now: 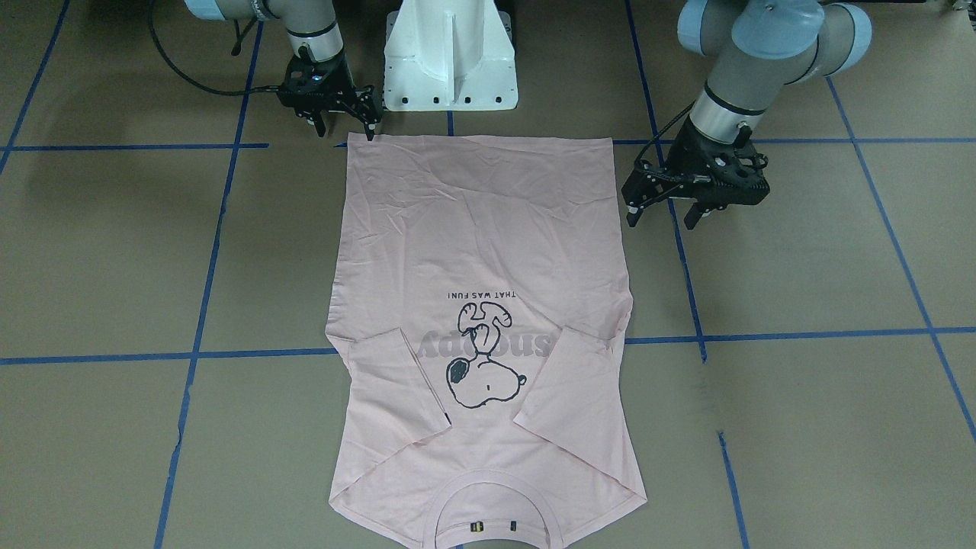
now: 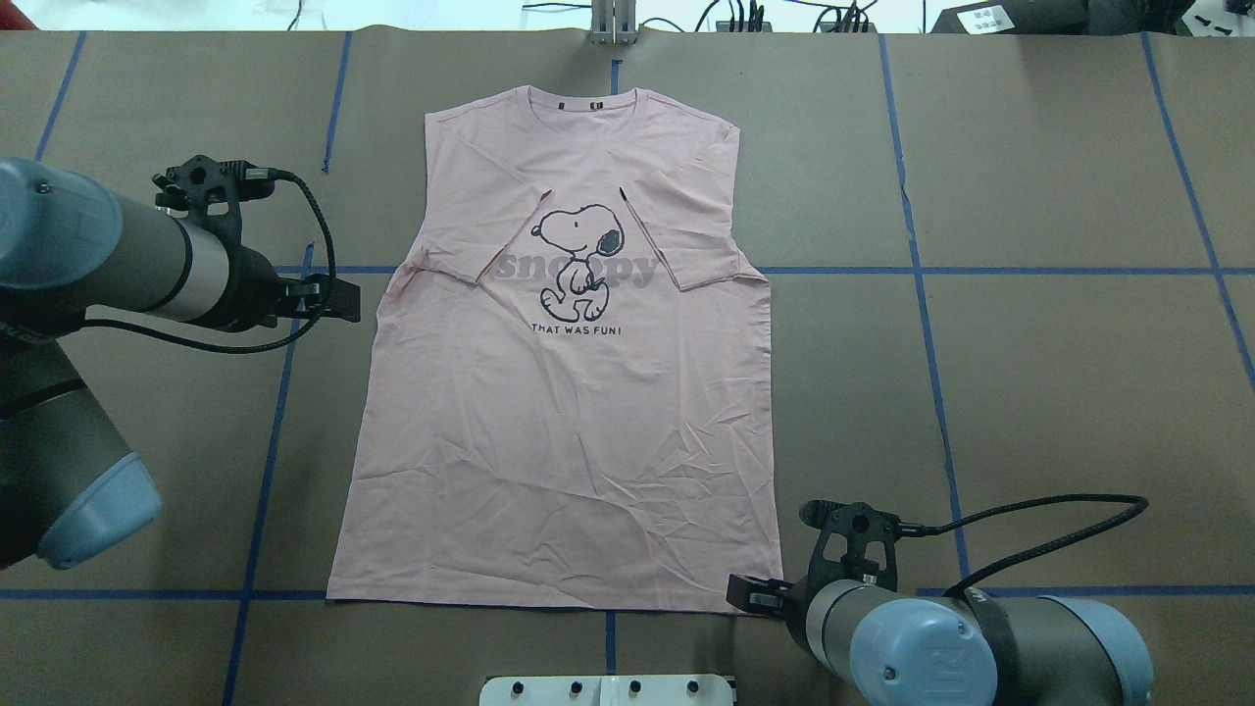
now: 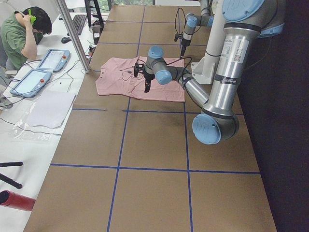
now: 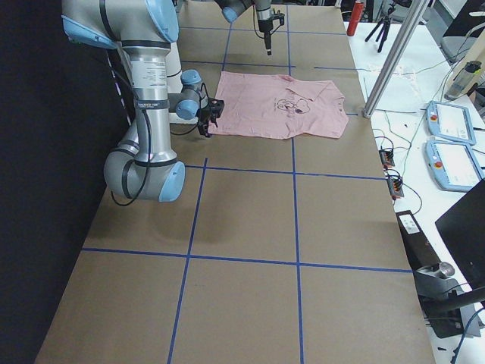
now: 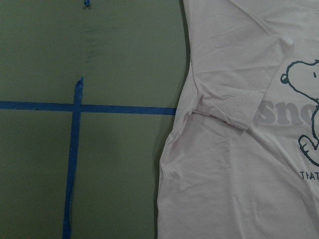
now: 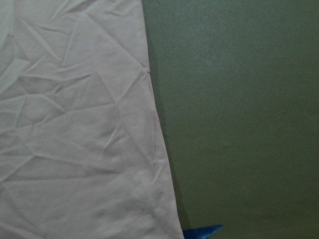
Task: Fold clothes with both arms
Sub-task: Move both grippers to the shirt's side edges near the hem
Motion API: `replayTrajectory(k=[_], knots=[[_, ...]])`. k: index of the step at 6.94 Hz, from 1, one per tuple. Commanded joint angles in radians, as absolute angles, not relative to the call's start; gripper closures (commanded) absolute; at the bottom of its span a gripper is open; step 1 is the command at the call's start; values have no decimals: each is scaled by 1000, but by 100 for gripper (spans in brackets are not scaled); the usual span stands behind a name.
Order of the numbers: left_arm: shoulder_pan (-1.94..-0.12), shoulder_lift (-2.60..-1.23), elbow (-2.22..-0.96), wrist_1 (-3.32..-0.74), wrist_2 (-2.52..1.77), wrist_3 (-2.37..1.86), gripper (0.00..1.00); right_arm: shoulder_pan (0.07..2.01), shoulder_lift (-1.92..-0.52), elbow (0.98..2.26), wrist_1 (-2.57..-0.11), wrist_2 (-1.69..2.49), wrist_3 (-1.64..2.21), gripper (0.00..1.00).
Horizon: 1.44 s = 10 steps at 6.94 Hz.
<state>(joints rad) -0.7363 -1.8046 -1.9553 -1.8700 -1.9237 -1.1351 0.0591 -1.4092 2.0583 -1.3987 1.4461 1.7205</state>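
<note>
The pale pink T-shirt (image 2: 559,392) lies flat on the table, dog print up, collar away from the robot, hem near the base. Both sleeves are folded inward over the front (image 1: 396,381). My left gripper (image 1: 662,217) is open and empty, just off the shirt's side edge at mid-body; it also shows in the overhead view (image 2: 333,299). My right gripper (image 1: 345,131) is open and empty, right at the hem corner (image 2: 755,595). The left wrist view shows the folded sleeve (image 5: 224,104). The right wrist view shows the wrinkled side edge (image 6: 75,129) near the hem. No fingers show in either wrist view.
The white pedestal base (image 1: 450,53) stands just behind the hem. Blue tape lines (image 2: 922,270) cross the brown table. An operator (image 3: 21,34), tablets (image 3: 29,79) and a metal pole (image 3: 72,34) are at the far side bench.
</note>
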Motion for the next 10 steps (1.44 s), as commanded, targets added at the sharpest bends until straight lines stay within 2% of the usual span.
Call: replayTrajectory(k=[1, 2, 4, 5, 10], knots=[[-738, -1804, -1957, -1870, -1924, -1135, 0, 34, -1402, 2051, -1437, 1459, 1721, 5], [-738, -1802, -1957, -1870, -1924, -1135, 0, 34, -1398, 2049, -1437, 1468, 1721, 11], [-738, -1802, -1957, -1870, -1924, -1135, 0, 35, -1396, 2051, -1437, 1468, 1717, 35], [-738, -1802, -1957, -1870, -1924, -1135, 0, 41, -1394, 2051, -1436, 1470, 1715, 40], [-738, -1801, -1962, -1870, -1925, -1135, 0, 63, -1390, 2036, -1436, 1494, 1707, 39]])
